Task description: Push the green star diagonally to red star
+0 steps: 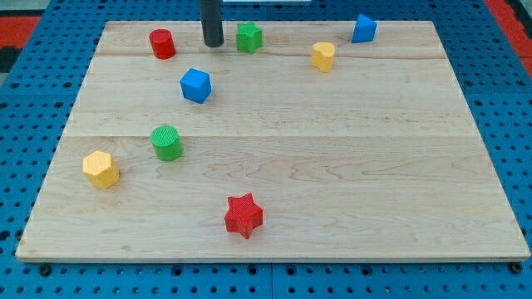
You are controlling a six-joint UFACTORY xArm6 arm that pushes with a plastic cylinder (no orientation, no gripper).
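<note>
The green star (248, 37) lies near the view's top, left of centre, on the wooden board (349, 166). The red star (243, 215) lies near the view's bottom, below the green star and far from it. My tip (214, 44) stands just left of the green star, between it and a red cylinder (162, 43). A small gap shows between the tip and the green star.
A blue cube (196, 85) lies below the tip. A green cylinder (167, 142) and a yellow hexagonal block (101, 169) lie at the left. A yellow block (323, 56) and a blue block (363, 29) lie at the top right.
</note>
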